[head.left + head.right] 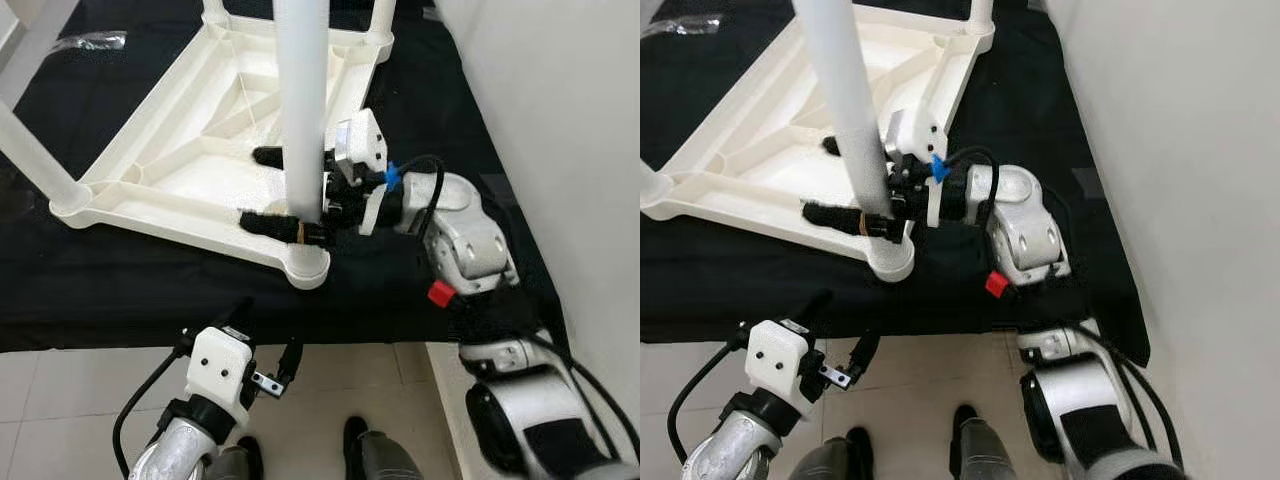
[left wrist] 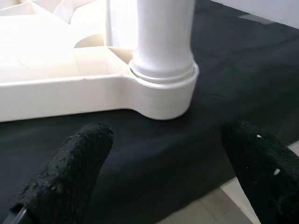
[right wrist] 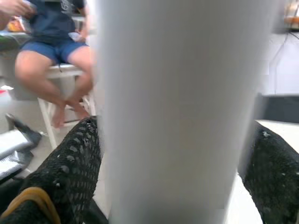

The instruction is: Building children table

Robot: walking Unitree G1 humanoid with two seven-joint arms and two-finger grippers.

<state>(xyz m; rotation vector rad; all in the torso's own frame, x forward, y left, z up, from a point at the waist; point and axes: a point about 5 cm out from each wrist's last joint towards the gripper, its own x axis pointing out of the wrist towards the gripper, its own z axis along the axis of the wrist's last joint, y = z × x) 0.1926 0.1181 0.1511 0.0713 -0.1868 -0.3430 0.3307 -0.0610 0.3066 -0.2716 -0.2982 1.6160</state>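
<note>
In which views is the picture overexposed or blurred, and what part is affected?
Left wrist view: the upturned table top is washed out to pure white, though the leg socket is sharp. Right wrist view: the white leg is very close and soft, and the seated person behind is blurred. Eye views: evenly lit and clear.

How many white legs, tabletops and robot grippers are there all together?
White round plastic table legs: 4
Upside-down white plastic tabletop: 1
Black-fingered grippers: 2, left gripper, right gripper
Total: 7
</note>
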